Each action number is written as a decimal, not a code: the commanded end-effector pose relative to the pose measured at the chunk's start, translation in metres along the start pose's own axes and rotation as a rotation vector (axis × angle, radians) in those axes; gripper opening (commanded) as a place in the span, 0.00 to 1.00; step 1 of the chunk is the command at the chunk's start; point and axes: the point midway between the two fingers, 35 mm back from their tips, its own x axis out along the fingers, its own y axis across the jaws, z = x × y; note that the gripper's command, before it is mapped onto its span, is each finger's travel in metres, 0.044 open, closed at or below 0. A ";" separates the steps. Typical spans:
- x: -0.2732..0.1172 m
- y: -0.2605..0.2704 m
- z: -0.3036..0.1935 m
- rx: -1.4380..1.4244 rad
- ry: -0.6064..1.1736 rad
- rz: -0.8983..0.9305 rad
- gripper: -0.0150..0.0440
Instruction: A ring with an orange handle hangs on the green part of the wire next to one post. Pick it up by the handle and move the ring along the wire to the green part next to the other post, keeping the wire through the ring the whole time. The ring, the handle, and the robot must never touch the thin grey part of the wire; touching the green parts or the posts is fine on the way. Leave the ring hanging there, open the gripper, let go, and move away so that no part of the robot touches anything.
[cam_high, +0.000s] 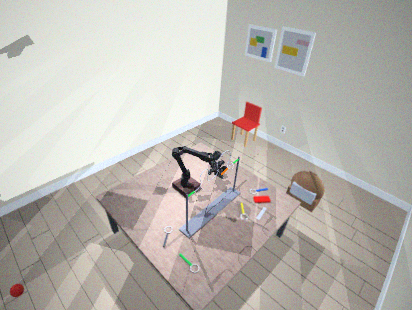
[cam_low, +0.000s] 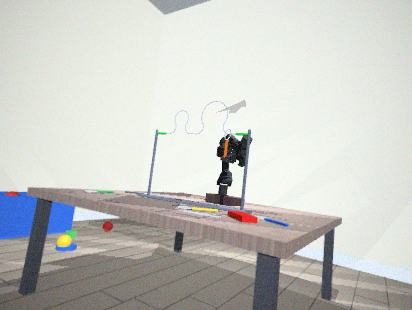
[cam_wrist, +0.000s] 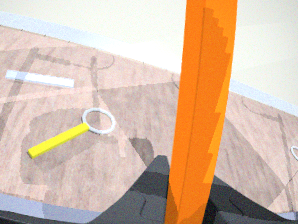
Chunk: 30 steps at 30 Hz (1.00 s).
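My gripper (cam_high: 220, 170) (cam_wrist: 171, 165) is shut on the orange handle (cam_high: 224, 171) (cam_low: 226, 148) (cam_wrist: 204, 100), which hangs almost straight down in the exterior view. The small ring (cam_low: 228, 134) is at the handle's top end, beside the inner end of the green part (cam_low: 242, 134) (cam_high: 236, 161) at one post (cam_low: 246, 170) (cam_high: 236, 177). The grey wire (cam_low: 216, 101) curves up from there toward the other green part (cam_low: 161, 133) (cam_high: 192, 193) at the far post (cam_low: 153, 165) (cam_high: 187, 215). Whether the ring touches the wire is too small to tell. The ring is outside the wrist view.
On the table (cam_high: 150, 200) lie a yellow-handled ring (cam_high: 242, 209) (cam_wrist: 59, 140), a red block (cam_high: 261, 199) (cam_low: 242, 216), a blue-handled ring (cam_high: 261, 190), a white bar (cam_high: 261, 213) (cam_wrist: 40, 79), a green-handled ring (cam_high: 186, 260) and a grey-handled ring (cam_high: 165, 239). The posts stand on a grey base (cam_high: 215, 210).
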 end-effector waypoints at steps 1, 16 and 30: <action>-0.003 0.015 0.004 0.079 0.005 0.038 0.00; -0.010 0.046 0.010 0.211 0.022 0.098 0.00; -0.014 0.062 0.014 0.235 0.024 0.109 0.00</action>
